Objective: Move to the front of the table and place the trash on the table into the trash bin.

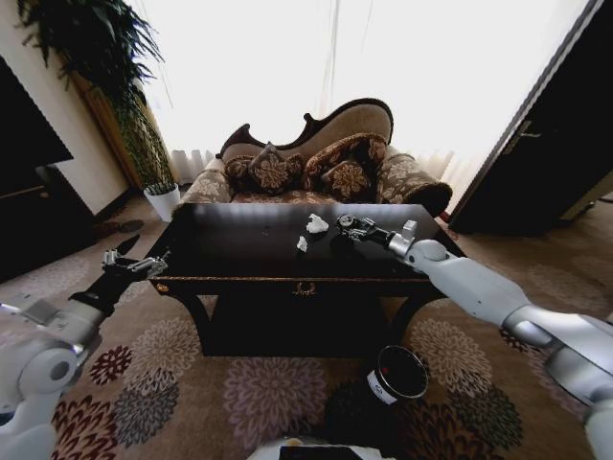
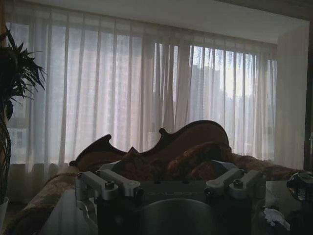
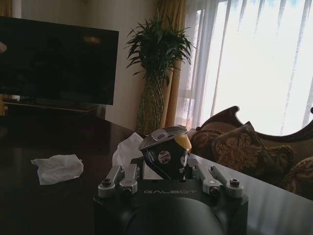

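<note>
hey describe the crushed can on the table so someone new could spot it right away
Start at the dark glossy table before the sofa. Near its right end, the right gripper reaches over it, and the crushed can sits between its jaws. Unlike the white paper scraps alongside, it is dark blue with a yellow patch.

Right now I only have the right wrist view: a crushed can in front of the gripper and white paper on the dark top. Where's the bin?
Observer: The trash bin is on the carpet in front of the table, toward the robot's right.
Operator: And my left arm?
Observer: The left gripper hangs off the table's front left corner.
Operator: Where on the table am I?
Observer: The right gripper is right of centre, toward the far edge.
</note>
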### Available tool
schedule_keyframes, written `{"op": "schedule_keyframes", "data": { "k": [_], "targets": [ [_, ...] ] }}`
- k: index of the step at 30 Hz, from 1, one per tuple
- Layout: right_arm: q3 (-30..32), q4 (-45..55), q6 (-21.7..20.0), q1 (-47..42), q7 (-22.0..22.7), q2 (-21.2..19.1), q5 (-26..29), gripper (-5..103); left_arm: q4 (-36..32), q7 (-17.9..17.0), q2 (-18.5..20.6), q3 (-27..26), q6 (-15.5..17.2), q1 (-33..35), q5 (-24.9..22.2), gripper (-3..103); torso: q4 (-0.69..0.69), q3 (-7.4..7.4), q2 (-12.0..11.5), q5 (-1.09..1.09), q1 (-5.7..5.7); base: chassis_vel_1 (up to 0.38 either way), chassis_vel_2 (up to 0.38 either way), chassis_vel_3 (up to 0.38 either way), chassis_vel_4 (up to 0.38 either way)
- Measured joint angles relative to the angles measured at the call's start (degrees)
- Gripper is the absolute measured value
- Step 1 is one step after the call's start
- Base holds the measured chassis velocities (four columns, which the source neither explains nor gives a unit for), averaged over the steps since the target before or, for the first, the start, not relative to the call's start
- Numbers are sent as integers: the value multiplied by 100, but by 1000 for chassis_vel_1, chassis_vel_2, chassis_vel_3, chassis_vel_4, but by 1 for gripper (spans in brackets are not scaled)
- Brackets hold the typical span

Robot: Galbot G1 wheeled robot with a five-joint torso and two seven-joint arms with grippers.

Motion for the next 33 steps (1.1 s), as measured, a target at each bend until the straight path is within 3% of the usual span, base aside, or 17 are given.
{"op": "schedule_keyframes", "data": {
  "k": [4, 6, 9, 12, 19, 23, 24, 28, 29, 31, 32, 33],
  "targets": [
    [103, 68, 11, -90, -6, -58, 0, 23, -7, -1, 0, -1, -1, 3, 1, 100, 0, 0, -1, 1, 0, 0, 0, 0, 0],
    [142, 108, 16, -114, -9, -84, 10, 23, -7, -1, 1, -5, -2, 5, 1, 100, 0, 0, 0, 1, 0, 0, 0, 0, 0],
    [310, 321, 48, -218, -23, -234, 90, 7, 1, -6, 6, -9, -6, 2, 0, 100, 1, 0, 0, 1, 0, 0, 0, 0, 0],
    [495, 535, 83, -312, -66, -420, 116, 1, 25, -10, 12, 6, -8, -20, -1, 100, 1, 0, 0, 0, 0, 0, 0, 0, 0],
    [1118, 1316, 103, -683, -105, -1092, 331, 0, 91, -17, -14, 207, -9, -155, -2, 100, 1, 0, 0, 1, 0, 0, 0, 0, 0],
    [2162, 2119, 106, -1740, -151, -1831, 416, 0, 196, -24, -37, 447, -9, -329, 17, 100, 0, -1, 0, 0, 0, 0, 0, 0, 0],
    [2162, 2119, 106, -1740, -151, -1831, 416, 0, 196, -24, -37, 447, -9, -329, 17, 100, 0, -1, 0, 0, 0, 0, 0, 0, 0],
    [4119, 3051, 241, -3782, -182, -2497, 369, 0, 421, -25, -86, 808, -19, -603, 135, 100, -4, -1, 0, 0, -1, 0, 0, 0, 0],
    [4119, 3051, 241, -3782, -182, -2497, 369, 0, 421, -25, -86, 808, -19, -603, 135, 100, -4, -1, 0, 0, -1, 0, 0, 0, 0],
    [5515, 3450, 318, -5271, -190, -2551, 270, 0, 560, -27, -167, 1070, -34, -802, 262, 100, 0, -1, 0, 4, -1, 0, 0, 0, 0],
    [5515, 3450, 318, -5271, -190, -2551, 270, 0, 560, -27, -167, 1070, -34, -802, 262, 100, 0, -1, 0, 4, -1, 0, 0, 0, 0],
    [6191, 3571, 339, -5981, -184, -2517, 213, 0, 605, -27, -215, 1195, -42, -892, 313, 100, 1, -1, 0, -3, -1, 0, 0, 0, 0]
  ]
}}
